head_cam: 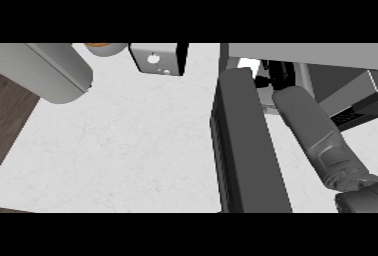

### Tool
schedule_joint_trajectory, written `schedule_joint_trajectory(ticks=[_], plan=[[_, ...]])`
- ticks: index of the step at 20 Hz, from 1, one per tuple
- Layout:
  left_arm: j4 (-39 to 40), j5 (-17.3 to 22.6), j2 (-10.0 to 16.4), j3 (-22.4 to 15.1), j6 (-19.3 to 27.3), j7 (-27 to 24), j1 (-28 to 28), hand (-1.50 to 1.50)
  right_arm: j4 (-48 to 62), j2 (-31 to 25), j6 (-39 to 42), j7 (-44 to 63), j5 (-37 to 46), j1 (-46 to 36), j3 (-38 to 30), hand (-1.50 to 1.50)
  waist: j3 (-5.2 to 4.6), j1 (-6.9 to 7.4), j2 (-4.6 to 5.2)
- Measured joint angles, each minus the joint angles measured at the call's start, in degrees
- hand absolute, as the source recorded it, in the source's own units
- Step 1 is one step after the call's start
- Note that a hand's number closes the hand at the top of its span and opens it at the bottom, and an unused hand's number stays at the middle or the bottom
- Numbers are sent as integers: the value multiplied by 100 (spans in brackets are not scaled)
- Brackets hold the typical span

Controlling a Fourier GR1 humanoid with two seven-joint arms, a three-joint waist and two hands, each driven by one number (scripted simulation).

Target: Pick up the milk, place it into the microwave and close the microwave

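The microwave (317,54) stands at the right with its dark door (244,150) swung open toward me. My right forearm (314,130) reaches past the right side of the door into the opening. At its end my right hand (276,75) sits inside the dark cavity. Only small white patches of the milk (247,64) show beside it, with dark fingers crossing the carton, so the hand is shut on it. Most of the carton is hidden by the hand and the microwave's top. My left hand shows nowhere.
A large grey rounded object (52,70) lies at the upper left. A dark box with a white face (156,59) stands at the top middle, beside an orange-topped item (107,48). The white counter (125,150) spreads left of the door; its dark edge (15,110) runs down the left.
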Motion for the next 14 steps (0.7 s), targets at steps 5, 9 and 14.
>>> schedule_joint_trajectory(ticks=[5,9,14], plan=[[134,-78,3,-90,-17,-11,-155,-150,202,-182,-446,-34,214,-101,97,150,1,92,66],[227,-101,40,-111,-53,-18,-230,-150,437,-356,-779,164,353,-107,158,-150,2,171,115],[295,-267,97,-90,-46,-65,-342,-150,804,-604,-1513,796,548,-58,269,-150,-1,225,165]])
